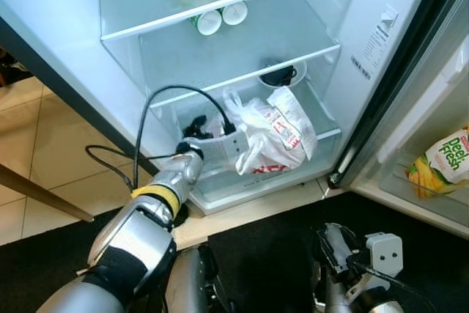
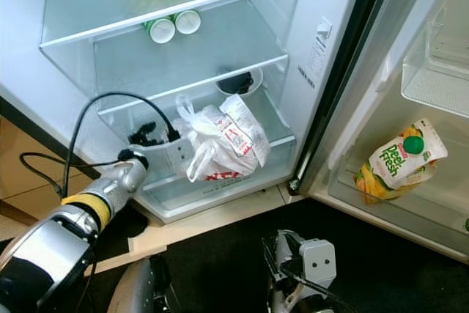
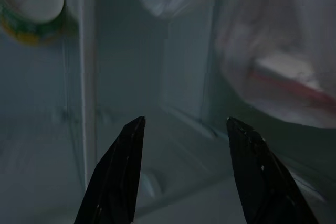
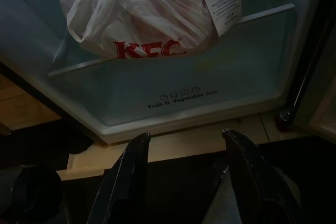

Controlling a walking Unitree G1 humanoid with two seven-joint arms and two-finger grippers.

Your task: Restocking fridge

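Note:
The fridge stands open before me. A white KFC plastic bag (image 1: 271,137) with a receipt on it lies on the lowest glass shelf (image 1: 326,134). My left gripper (image 1: 196,128) reaches into that shelf just left of the bag; in the left wrist view its gripper (image 3: 184,121) is open with nothing between the fingers, and the bag (image 3: 278,61) is off to one side. My right gripper (image 4: 184,135) hangs low in front of the fridge, open and empty, above the dark floor mat.
Two white-capped green containers (image 1: 220,18) lie on the middle shelf, and a clear bowl (image 1: 280,75) with something black in it sits on the shelf below them. The vegetable drawer (image 4: 178,98) is under the bag. A Peel Fresh carton (image 1: 440,163) rests in the door rack at right.

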